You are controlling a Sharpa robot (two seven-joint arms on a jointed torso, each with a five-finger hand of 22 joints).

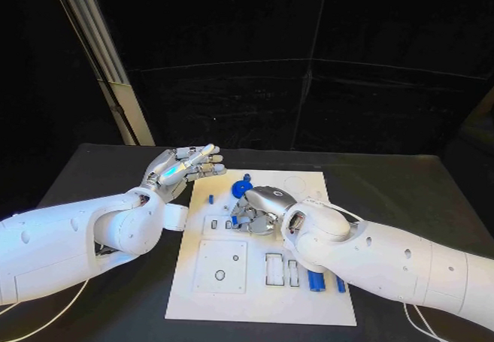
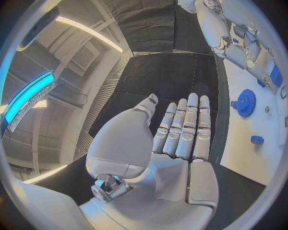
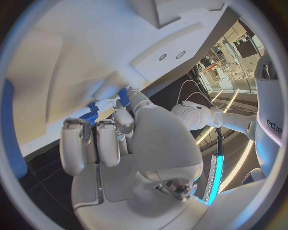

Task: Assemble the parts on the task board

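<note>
The white task board [image 1: 262, 303] lies in the middle of the black table. A blue gear [image 1: 242, 188] stands near its far left part, with a small blue peg [image 1: 211, 199] to its left. My right hand [image 1: 262, 211] is low over the board just beside the gear, fingers curled in. Blue shows at its fingertips [image 3: 93, 112], and whether they pinch a part is hidden. My left hand [image 1: 185, 167] is raised off the board's far left corner, fingers straight and together, holding nothing. From the left wrist, the gear [image 2: 245, 102] sits beyond that flat hand [image 2: 180, 129].
Two blue parts [image 1: 316, 281] stand near the board's near right edge, beside rectangular slots [image 1: 274, 268]. A square plate with a hole [image 1: 220, 266] sits on the near left. A pale slanted post [image 1: 110, 68] rises behind the table's far left.
</note>
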